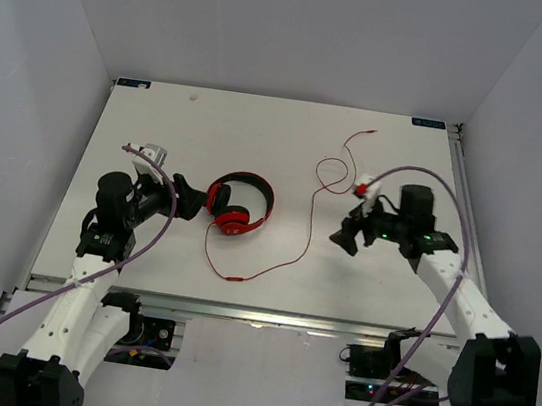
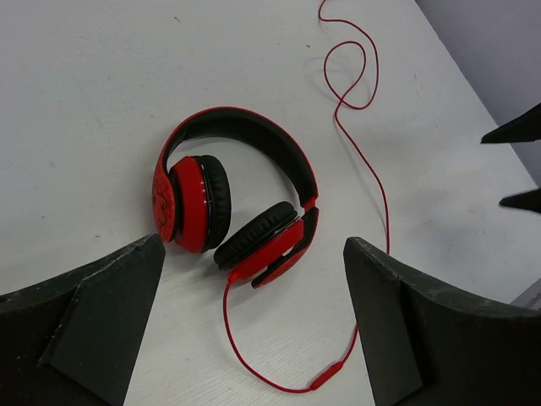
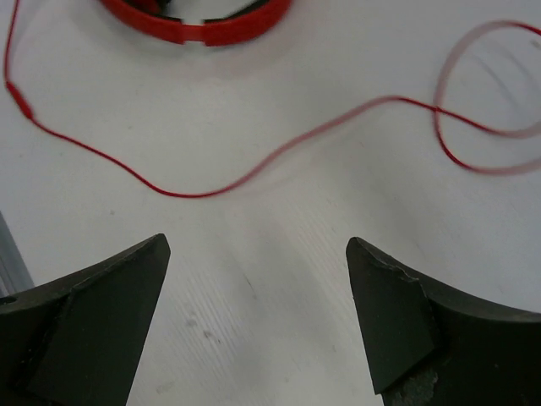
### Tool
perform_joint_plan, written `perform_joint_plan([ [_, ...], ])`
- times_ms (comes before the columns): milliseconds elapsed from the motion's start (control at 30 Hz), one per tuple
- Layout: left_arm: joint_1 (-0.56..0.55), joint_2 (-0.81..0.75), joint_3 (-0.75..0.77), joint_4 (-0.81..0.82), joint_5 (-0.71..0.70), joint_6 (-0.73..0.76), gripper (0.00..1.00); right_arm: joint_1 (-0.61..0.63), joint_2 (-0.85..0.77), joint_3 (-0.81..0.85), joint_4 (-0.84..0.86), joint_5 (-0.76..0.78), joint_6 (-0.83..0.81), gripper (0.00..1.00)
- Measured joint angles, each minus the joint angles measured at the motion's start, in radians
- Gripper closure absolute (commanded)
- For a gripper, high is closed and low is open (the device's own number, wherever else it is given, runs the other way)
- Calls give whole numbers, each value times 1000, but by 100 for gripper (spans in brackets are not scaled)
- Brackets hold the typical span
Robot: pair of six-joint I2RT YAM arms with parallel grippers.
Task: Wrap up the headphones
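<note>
two grippers are held open over the table (image 1: 151, 126), and nothing is grasped by either. at the left, the left gripper (image 1: 193, 195) is held high and pointed at the headphones (image 1: 232, 220), its fingers spread just short of the earcups without touching them. this is judged to be a pose for pinning or gripping the headset while the cord is wound. the headphones are laid left of the table's middle, with both earcups turned in within the arc of the headband. from the lower earcup the cord (image 1: 289, 254) is run toward the near edge, past an inline remote (image 2: 330, 370). it is then carried up and rightward in a long curve to a loose loop, and on to the plug (image 1: 374, 132) near the far right corner. nearly the whole cord lies unwound, so the wrapping is judged not yet begun. at the right, the right gripper (image 1: 349, 229) is hovered with its jaws apart just right of the cord's middle stretch, presumably so that slack can be gathered. thick purple cables (image 1: 461, 230) are draped from both arms; the right one is arched near the loop and could be snagged.
</note>
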Motion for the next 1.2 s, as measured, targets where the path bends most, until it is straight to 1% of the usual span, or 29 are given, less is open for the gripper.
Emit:
perform_joint_plan([
  [67, 0, 4, 0, -3, -1, 0, 2, 208, 102, 80, -12, 112, -26, 2],
  [100, 0, 4, 0, -5, -2, 0, 2, 286, 164, 125, -15, 156, -31, 5],
  [167, 0, 4, 0, -9, -5, 2, 2, 359, 309, 245, -38, 231, -9, 8],
  [333, 0, 8, 0, -16, -11, 8, 2, 401, 722, 689, -119, 328, 129, 9],
  [433, 0, 12, 0, -21, -18, 12, 2, 417, 893, 904, -165, 346, 219, 10],
  [533, 0, 13, 0, -23, -28, 17, 2, 442, 1010, 1045, -185, 350, 285, 11],
  [600, 0, 13, 0, -23, -32, 18, 2, 461, 1051, 1074, -197, 352, 313, 12],
  [767, 0, 13, 0, -22, -35, 21, 2, 499, 1107, 1076, -240, 377, 336, 15],
  [900, 0, 13, 0, -22, -34, 22, 2, 509, 1139, 1075, -254, 401, 330, 24],
  [1000, 0, 13, 0, -22, -34, 22, 2, 509, 1149, 1075, -256, 417, 323, 34],
  [1200, 0, 13, 0, -22, -34, 22, 2, 514, 1156, 1075, -250, 457, 305, 44],
])
